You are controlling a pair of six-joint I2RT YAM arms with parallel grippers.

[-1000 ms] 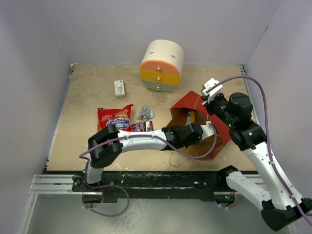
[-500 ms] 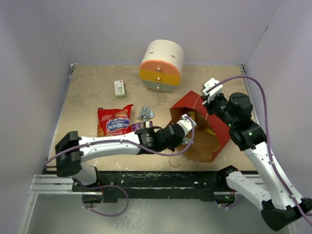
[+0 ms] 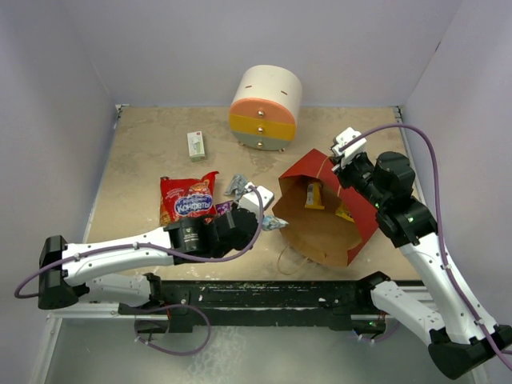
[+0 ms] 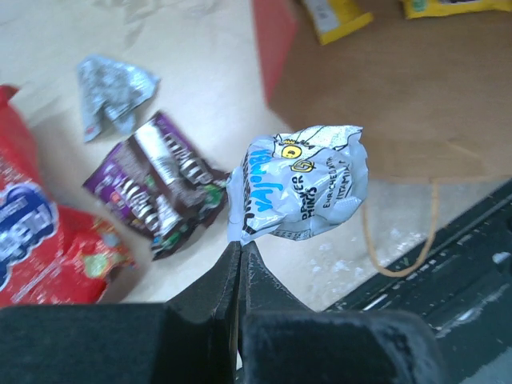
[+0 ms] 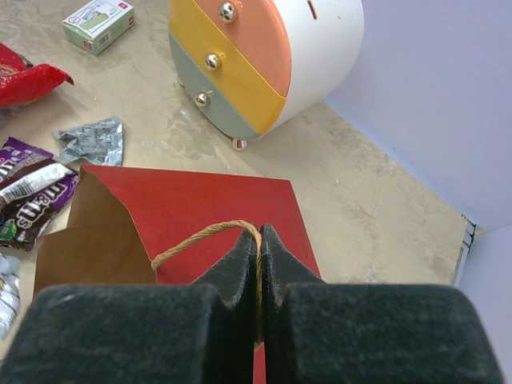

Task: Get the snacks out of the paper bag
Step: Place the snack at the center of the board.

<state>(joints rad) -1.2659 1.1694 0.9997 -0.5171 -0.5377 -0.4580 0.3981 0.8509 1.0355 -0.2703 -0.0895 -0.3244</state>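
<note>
Light, crinkly and slippery, the wrapper (image 4: 300, 184) hangs just outside the bag's (image 3: 320, 232) mouth, pinched by one thin edge in the closed left fingers (image 4: 232, 272), while the right fingers (image 5: 260, 248) clamp the bag's handle (image 5: 200, 238).

The left gripper (image 4: 240, 250), arm stretched low, pinches a crumpled silver-blue wrapper (image 4: 300, 180); the raised right gripper (image 5: 260, 240) pinches a twisted paper handle (image 5: 200, 238).
</note>
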